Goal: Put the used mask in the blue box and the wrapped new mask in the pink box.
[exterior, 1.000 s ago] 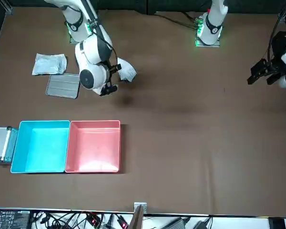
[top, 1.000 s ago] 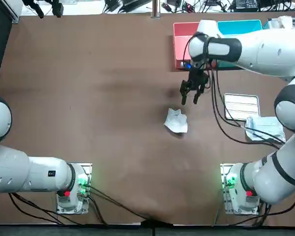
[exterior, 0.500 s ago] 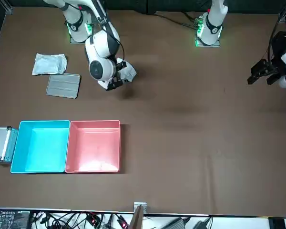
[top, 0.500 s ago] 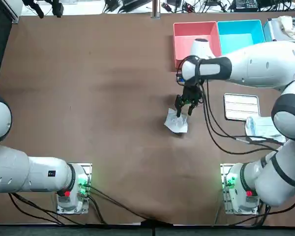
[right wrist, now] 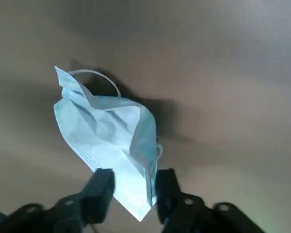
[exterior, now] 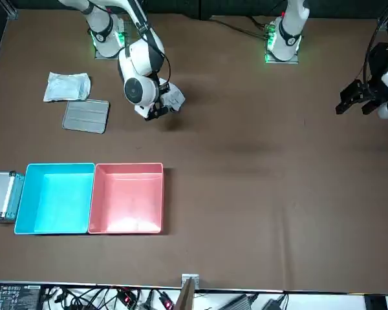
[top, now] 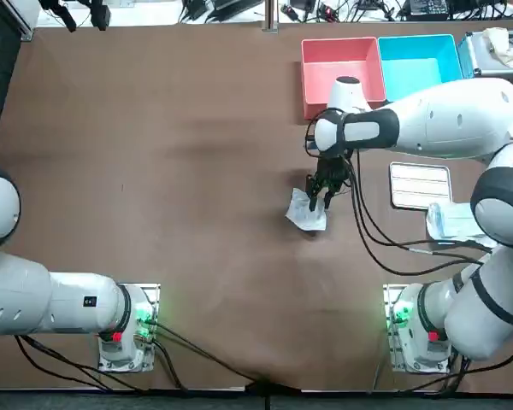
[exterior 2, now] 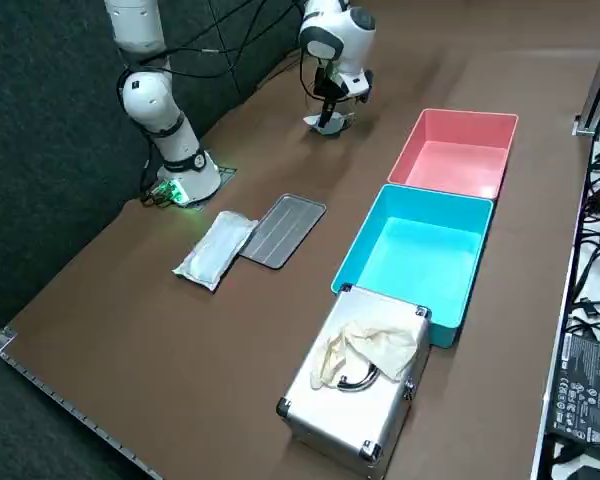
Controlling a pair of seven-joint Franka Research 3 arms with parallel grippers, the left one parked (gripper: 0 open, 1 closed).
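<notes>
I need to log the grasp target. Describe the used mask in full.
The used mask is a crumpled, pale blue pleated sheet, seemingly thin fabric, with a white ear loop arching from one end. It lies unwrapped on the brown table, near its middle, partly folded upward. The right gripper is open, one finger on each side of the mask's corner.

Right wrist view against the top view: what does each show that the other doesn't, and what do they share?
Only the wrist view: the ear loop of the used mask, and a mask corner lying between the fingers of the open right end effector. Only the top view: the pink box, blue box, wrapped new mask and metal tray. Both: the used mask on the brown table with the end effector at it.
</notes>
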